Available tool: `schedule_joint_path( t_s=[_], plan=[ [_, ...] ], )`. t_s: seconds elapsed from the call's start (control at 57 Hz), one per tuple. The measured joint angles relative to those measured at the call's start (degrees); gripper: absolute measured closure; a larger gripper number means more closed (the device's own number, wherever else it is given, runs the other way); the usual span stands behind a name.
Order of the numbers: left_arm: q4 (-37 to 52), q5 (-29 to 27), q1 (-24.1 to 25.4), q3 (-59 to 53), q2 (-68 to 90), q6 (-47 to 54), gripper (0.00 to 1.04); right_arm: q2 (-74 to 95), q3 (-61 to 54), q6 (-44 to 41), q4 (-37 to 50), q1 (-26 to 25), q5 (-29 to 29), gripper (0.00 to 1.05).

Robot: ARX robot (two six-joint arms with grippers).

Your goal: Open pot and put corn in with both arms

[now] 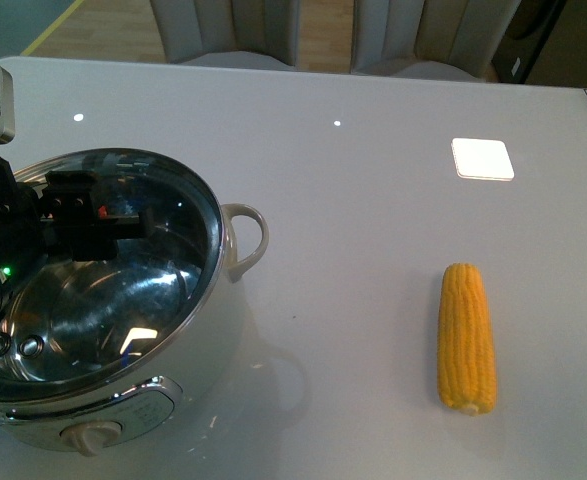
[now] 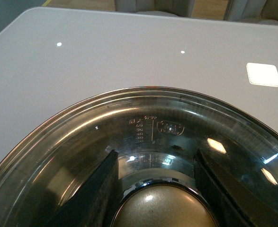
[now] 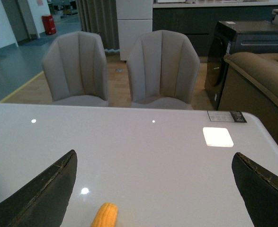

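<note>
Black and bulky, the left arm (image 1: 3, 240) reaches over the one pot (image 1: 218, 345) at the near left of the table (image 1: 353, 200). Its left gripper (image 2: 155, 156) points forward at a shallow slant to the single glass lid (image 2: 82, 127), with fingers (image 2: 101, 189) drawn narrow against both sides of the knob (image 2: 160, 208). The right gripper (image 3: 153, 189) hangs over the table with fingers spread wide, holding nothing; the one corn (image 1: 466, 338) lies flat on the table beneath it, well apart from the pot, and two chairs (image 3: 77, 66) stand beyond the far edge.

Yellow, rowed kernels are shown on the corn (image 1: 466, 338); the pot (image 1: 223, 340) is seen white, with steel rim and beige knob (image 1: 91, 437).
</note>
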Motion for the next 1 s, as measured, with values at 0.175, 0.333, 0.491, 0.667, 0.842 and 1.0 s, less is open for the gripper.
schedule_joint_path(
  t_s=[0.175,0.333,0.491,0.667,0.842,1.0],
  plan=[
    [-4.11,0.55,0.76,0.24,-3.21,0.46,0.63,0.00,0.00,0.02,0.00,0.00,0.00,0.09],
    [-9.25,0.59,2.51,0.92,-8.66,1.33,0.63,0.00,0.00,0.00,0.00,0.00,0.00,0.09],
    [-12.96,1.53,5.01,2.60,-13.70,1.75,0.63,0.00,0.00,0.02,0.00,0.00,-0.02,0.09],
    [-17.92,5.46,11.85,4.52,-21.31,3.30,0.63,0.00,0.00,0.02,0.00,0.00,-0.02,0.09],
    [-18.86,8.70,20.87,6.21,-23.74,4.37,0.63,0.00,0.00,0.00,0.00,0.00,0.00,0.09],
    [-18.78,11.87,30.64,7.80,-23.52,5.75,0.63,0.00,0.00,0.00,0.00,0.00,-0.02,0.09]
  ],
)
